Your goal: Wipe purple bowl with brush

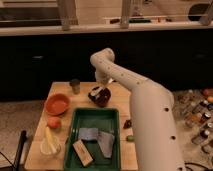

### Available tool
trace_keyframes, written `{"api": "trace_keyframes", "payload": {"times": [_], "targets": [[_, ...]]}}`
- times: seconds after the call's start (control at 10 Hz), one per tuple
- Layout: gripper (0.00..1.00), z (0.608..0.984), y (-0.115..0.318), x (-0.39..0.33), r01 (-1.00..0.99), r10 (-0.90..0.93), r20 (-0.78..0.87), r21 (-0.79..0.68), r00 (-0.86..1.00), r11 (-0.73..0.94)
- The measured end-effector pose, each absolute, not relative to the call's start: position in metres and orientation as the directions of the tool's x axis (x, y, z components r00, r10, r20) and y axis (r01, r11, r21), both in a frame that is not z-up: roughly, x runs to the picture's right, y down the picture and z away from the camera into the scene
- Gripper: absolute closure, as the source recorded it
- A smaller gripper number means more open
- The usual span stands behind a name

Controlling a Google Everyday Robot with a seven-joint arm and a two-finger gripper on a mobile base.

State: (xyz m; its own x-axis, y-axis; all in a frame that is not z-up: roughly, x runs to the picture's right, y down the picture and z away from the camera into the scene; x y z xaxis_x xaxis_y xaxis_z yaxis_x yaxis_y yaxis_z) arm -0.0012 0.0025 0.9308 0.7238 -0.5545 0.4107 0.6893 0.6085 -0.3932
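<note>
The purple bowl (100,98) is small, round and almost black, at the middle back of the wooden table (60,87). My white arm reaches over from the right and bends down to it. My gripper (101,89) hangs right over the bowl's rim. A pale whitish thing at the bowl's top, likely the brush (96,92), sits under the gripper tips and touches the bowl's inside.
An orange bowl (57,104) is at the left, a small dark cup (75,86) behind it. A green tray (95,137) holds grey cloths and a tan block (82,152). An orange fruit (54,122) and a banana (49,141) lie front left.
</note>
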Motion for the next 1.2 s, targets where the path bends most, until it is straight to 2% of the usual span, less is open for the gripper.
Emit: {"api": "trace_keyframes", "payload": {"times": [0.5, 0.8, 1.2], "targets": [[1.0, 0.918, 0.021, 0.051, 0.642, -0.52, 0.378, -0.436, 0.766, 0.63], [1.0, 0.921, 0.009, 0.074, 0.596, -0.497, 0.329, -0.459, 0.803, 0.659], [1.0, 0.936, -0.011, 0.068, 0.585, -0.505, 0.298, -0.466, 0.81, 0.663]]}}
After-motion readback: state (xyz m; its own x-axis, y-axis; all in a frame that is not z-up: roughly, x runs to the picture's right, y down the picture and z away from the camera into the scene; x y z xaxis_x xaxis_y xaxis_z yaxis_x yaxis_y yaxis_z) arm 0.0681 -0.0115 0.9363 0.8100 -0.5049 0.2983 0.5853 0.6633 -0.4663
